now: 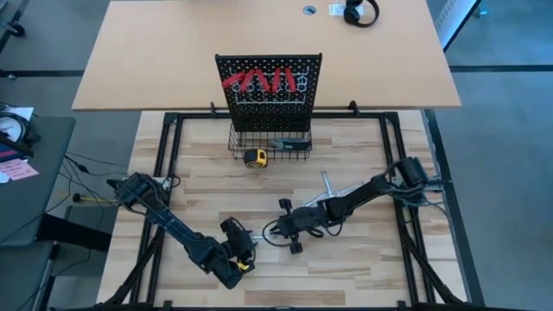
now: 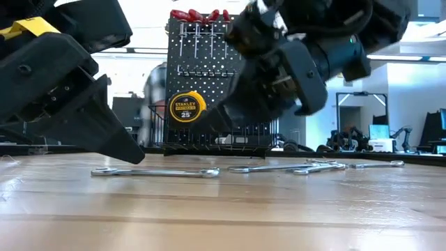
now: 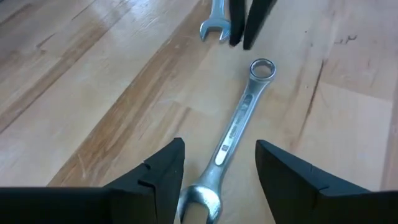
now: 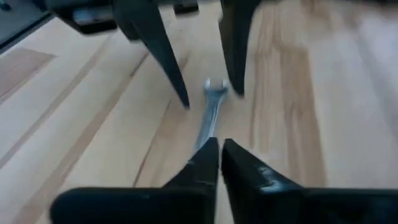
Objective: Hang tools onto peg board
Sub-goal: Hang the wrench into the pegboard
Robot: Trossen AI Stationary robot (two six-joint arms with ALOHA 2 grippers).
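Two tools: left tool (image 3: 217, 180) spread over a wrench (image 3: 239, 127), right tool (image 4: 219, 163) nearly clenched.

The pale wooden table (image 1: 363, 268) carries the peg board (image 1: 269, 86) upright at its far edge. In front of the board, slim silver wrenches (image 2: 155, 172) lie flat on the planks, several more (image 2: 313, 166) clustered to one side.

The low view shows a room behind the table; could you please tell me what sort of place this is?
Probably a robotics lab or workshop: a black perforated peg board holding red-handled screwdrivers, a light wooden worktable with silver wrenches, and screens on desks behind.
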